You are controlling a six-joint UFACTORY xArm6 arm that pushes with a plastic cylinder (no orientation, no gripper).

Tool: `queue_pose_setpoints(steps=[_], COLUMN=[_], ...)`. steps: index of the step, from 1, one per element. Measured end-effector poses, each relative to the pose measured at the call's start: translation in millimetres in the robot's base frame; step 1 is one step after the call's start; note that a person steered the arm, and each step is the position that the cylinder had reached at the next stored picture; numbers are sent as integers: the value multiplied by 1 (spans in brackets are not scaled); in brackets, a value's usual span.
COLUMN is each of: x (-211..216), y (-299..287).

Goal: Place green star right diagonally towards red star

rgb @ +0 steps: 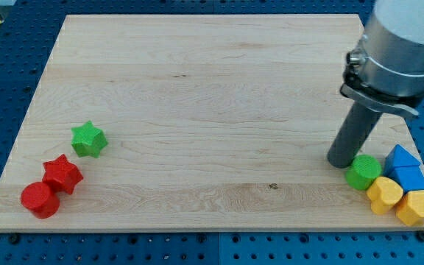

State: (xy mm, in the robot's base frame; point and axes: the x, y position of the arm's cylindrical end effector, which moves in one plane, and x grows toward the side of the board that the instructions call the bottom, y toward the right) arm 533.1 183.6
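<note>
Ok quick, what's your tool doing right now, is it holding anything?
My tip: a plain rod, so no open or closed, holding nothing. It sits at the view's right, just left of the green cylinder, far from the green star.

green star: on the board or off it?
On. The green star sits fully on the board, near the view's left edge, just above the red star.

The arm's upper housing (407, 44) is cut off by the view's top and right edges, so only its lower collar and the rod are seen. The very end of my tip (342, 162) is partly screened by the green cylinder (363, 173), and contact between them cannot be judged. The lower blue block (411, 179) is partly covered by the two yellow blocks (383, 194) (417, 207), but its shape can be made out. The surface (212, 88) has its lower right corner in view just beyond those blocks
</note>
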Motion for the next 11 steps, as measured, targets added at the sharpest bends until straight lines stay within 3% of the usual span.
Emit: queue_pose_setpoints(steps=[1,2,3,6,8,10,11], x=[-7,-43,-95,-109,-50,-45,-40], y=[4,-48,-155,-427,-441,-350,-334])
